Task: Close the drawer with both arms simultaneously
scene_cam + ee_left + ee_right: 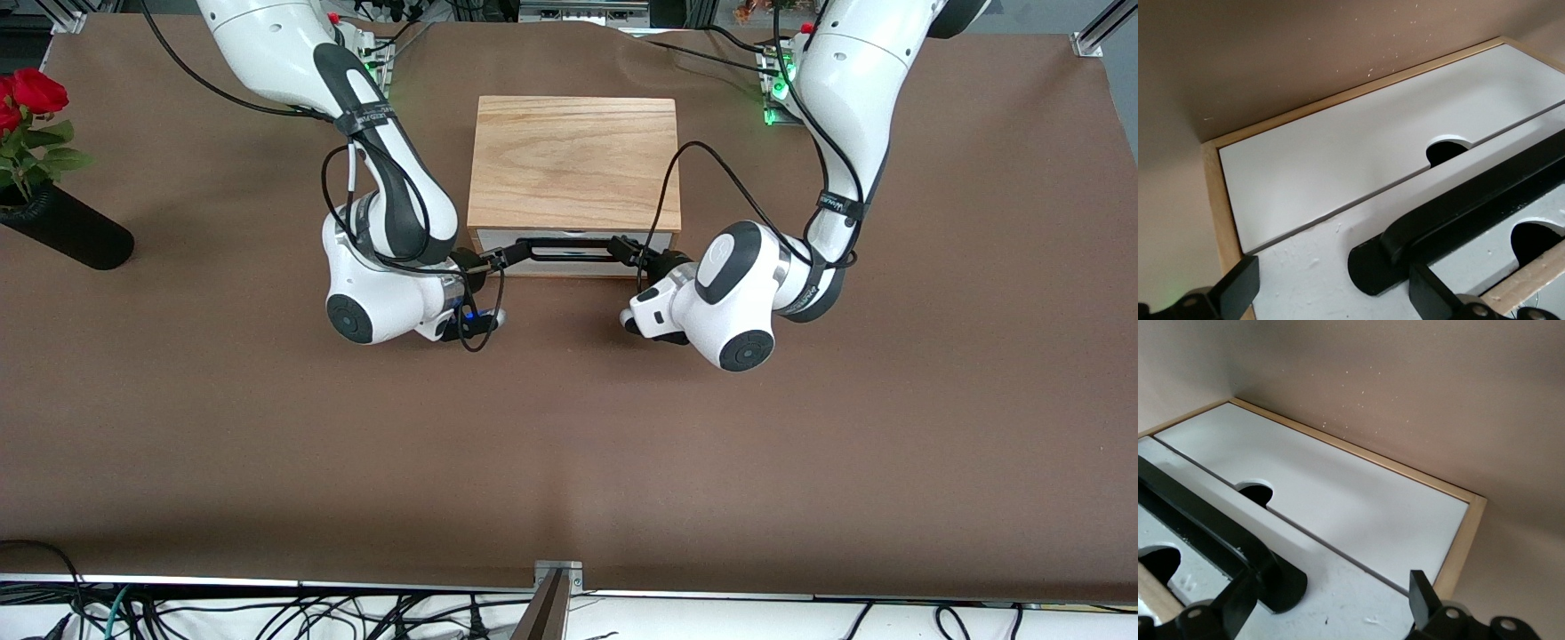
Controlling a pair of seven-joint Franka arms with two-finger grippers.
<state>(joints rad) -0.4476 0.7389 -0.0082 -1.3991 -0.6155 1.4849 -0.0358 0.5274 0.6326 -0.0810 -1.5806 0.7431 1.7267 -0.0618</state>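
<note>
Drawer (496, 242) sits low in the front of the oak-grain box (573, 156), which stands at 12 o'clock from the middle of the table (569, 444); its white front faces 6 o'clock, and only a narrow strip of it shows under the box's top edge in the front view, so it looks nearly or fully home; I cannot tell whether a gap remains. Judged light: thin wood tray, stiff painted panel, likely to slide easily but to bind if pushed unevenly. The panel is smooth and probably slippery, with scuffed paint around the handle's foot. Best contact is the black wire handle (564, 241), rigid and wide, one arm at each end, or the flat panel just beside each foot. Left gripper (629, 250) is at the handle's 3 o'clock end; in its wrist view the fingers (1238, 283) are spread wide with the handle's foot (1371, 270) between them, nothing clamped. Right gripper (500, 259) is at the 9 o'clock end, fingers (1421, 593) likewise parted, the handle's foot (1281, 587) close against one finger, nothing held. A second white panel (1338, 153) with a notch lies next to the drawer's own; fingertips should keep off it. Push runs toward 12 o'clock; both must advance evenly. Room: bare table at 6 o'clock for backing away; both wrists crowd the box's corners. Vase with a rose (67, 231) stands well apart at 9 o'clock.
</note>
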